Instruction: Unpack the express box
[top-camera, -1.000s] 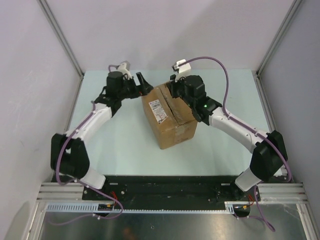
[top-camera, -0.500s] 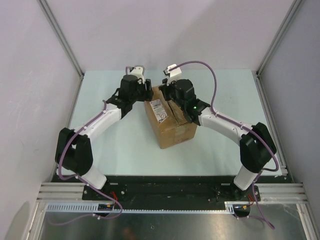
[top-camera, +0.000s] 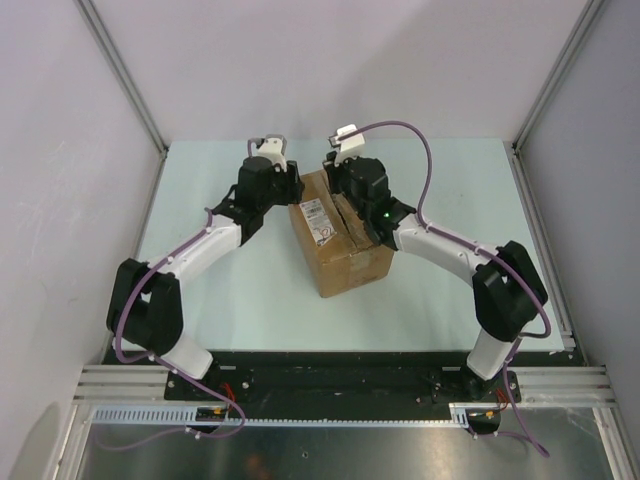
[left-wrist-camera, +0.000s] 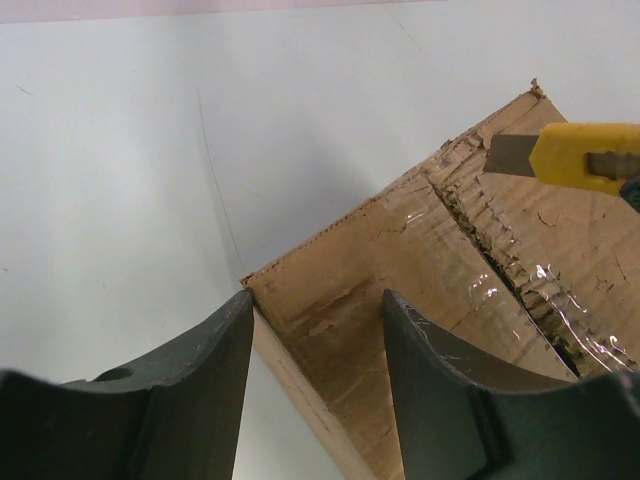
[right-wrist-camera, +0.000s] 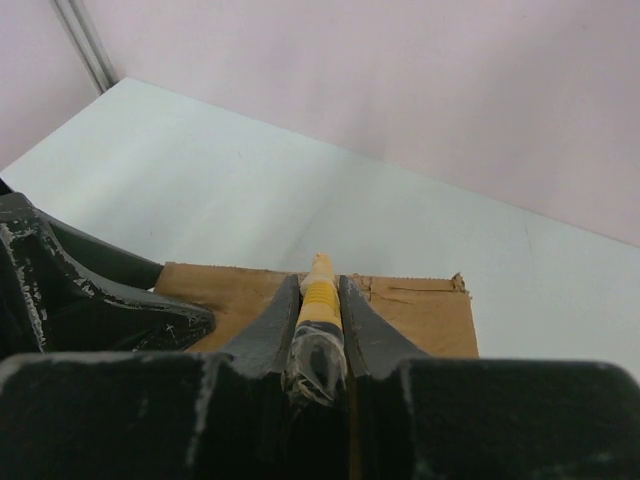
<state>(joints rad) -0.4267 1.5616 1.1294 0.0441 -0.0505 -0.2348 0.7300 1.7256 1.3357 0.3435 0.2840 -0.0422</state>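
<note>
Yellow plastic utility knife sits clamped between the dark fingers of my right gripper, its grey blade just beside the far end of a torn, taped seam. My left gripper is half closed around a corner of the brown corrugated cardboard express box. The box stands mid-way across the pale green table, with its flaps closed.

The left arm and right arm are stretched from the near edge toward the table's far edge, the left gripper held with jaws apart, the right gripper clamped on a knife.
</note>
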